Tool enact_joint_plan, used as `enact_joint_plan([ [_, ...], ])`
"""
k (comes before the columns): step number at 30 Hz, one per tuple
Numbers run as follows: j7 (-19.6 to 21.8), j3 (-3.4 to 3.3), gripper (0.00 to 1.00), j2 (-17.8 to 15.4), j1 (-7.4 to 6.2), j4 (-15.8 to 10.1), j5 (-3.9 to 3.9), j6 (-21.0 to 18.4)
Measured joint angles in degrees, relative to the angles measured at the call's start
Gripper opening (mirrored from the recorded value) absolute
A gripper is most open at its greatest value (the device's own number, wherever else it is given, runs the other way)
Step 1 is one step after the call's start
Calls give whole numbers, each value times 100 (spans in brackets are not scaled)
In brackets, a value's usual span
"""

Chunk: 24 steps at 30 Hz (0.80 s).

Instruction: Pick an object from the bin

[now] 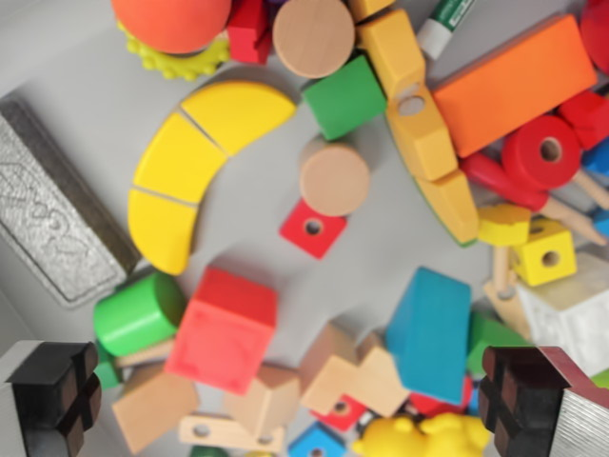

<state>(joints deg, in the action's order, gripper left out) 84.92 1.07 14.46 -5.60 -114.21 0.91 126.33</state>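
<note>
I look straight down into a grey bin (86,67) full of toy blocks. My gripper (285,405) is open, its two black fingertips (57,395) at the bottom corners of the wrist view. Between and just above them lie a large red cube (221,331), a blue block (430,333) and several plain wooden blocks (347,371). A green cylinder (139,312) lies near the left fingertip. A yellow arch (195,162) in three segments curves through the upper left. A wooden cylinder (334,176) stands at the middle with a small red square (313,228) below it.
A silver embossed bar (52,214) lies along the left. At the top sit an orange ball (171,21), a green cube (344,97) and a long orange block (516,84). Red wheels (542,152) and yellow pierced cubes (544,252) crowd the right side. Bare bin floor (390,228) shows mid-frame.
</note>
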Motion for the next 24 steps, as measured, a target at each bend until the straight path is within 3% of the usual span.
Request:
enact_joint_plan([
  [24, 2218, -20, 100, 669, -298, 131, -47, 634],
])
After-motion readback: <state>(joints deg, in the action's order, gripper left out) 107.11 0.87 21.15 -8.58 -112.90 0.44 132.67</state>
